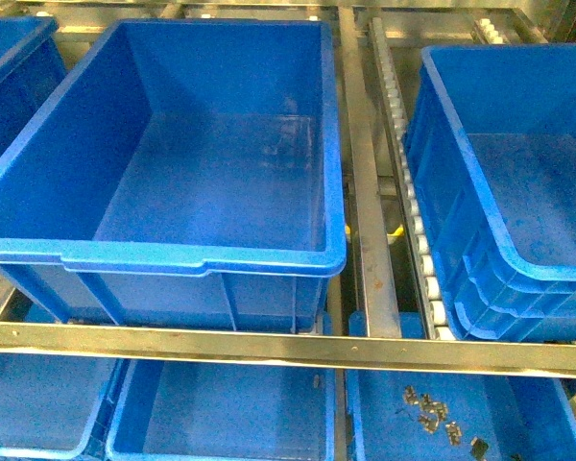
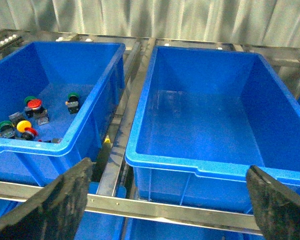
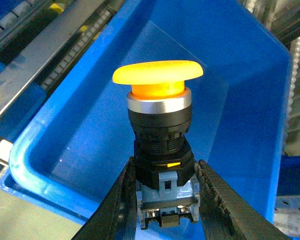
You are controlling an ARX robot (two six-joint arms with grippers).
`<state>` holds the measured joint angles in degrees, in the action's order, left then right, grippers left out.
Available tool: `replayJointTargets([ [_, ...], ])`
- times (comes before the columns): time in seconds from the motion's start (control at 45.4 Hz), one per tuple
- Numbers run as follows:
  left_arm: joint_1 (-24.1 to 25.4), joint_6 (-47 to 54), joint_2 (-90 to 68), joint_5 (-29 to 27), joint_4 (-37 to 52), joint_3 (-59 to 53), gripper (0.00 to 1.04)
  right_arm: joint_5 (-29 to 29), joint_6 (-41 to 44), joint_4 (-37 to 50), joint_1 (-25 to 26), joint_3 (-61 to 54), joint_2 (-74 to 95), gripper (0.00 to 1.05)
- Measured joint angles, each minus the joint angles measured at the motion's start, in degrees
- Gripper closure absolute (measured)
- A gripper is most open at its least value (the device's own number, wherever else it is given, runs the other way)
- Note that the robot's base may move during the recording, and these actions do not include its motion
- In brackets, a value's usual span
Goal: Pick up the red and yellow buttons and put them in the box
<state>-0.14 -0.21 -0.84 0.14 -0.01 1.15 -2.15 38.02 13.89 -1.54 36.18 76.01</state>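
My right gripper (image 3: 166, 169) is shut on the black body of a yellow button (image 3: 157, 72), cap pointing away from the wrist. It hangs over the inside of the box (image 3: 80, 115), a deep blue crate with a doubled rim. In the front view the box (image 1: 461, 144) stands at the right, and neither arm shows there. More red and yellow buttons lie in another crate in the left wrist view: two red ones (image 2: 35, 103) and a yellow one (image 2: 24, 125). My left gripper (image 2: 172, 200) is open and empty, low in front of the shelf rail.
A large blue crate with a stepped front lip (image 1: 202, 259) fills the middle of the shelf. The left crate (image 2: 65, 145) also holds green-capped buttons (image 2: 72, 97). A roller track (image 1: 408, 192) and metal rails (image 1: 269, 346) run between crates. Lower crates hold small metal parts (image 1: 432, 413).
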Motion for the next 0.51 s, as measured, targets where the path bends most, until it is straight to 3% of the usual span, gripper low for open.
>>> replayJointTargets([
  [0.044,0.0,0.04,0.0,-0.04,0.0,0.0,0.06,0.22,-0.59,0.76,0.0,0.92,1.51,0.79],
  [0.309,0.0,0.0,0.0,-0.11,0.0,0.0,0.08,-1.55,-12.5,3.13,1.99,16.52,20.04,0.79],
  [0.507,0.0,0.0,0.0,-0.11,0.0,0.0,0.08,-4.59,-24.98,-1.09,4.28,32.87,36.72,0.79],
])
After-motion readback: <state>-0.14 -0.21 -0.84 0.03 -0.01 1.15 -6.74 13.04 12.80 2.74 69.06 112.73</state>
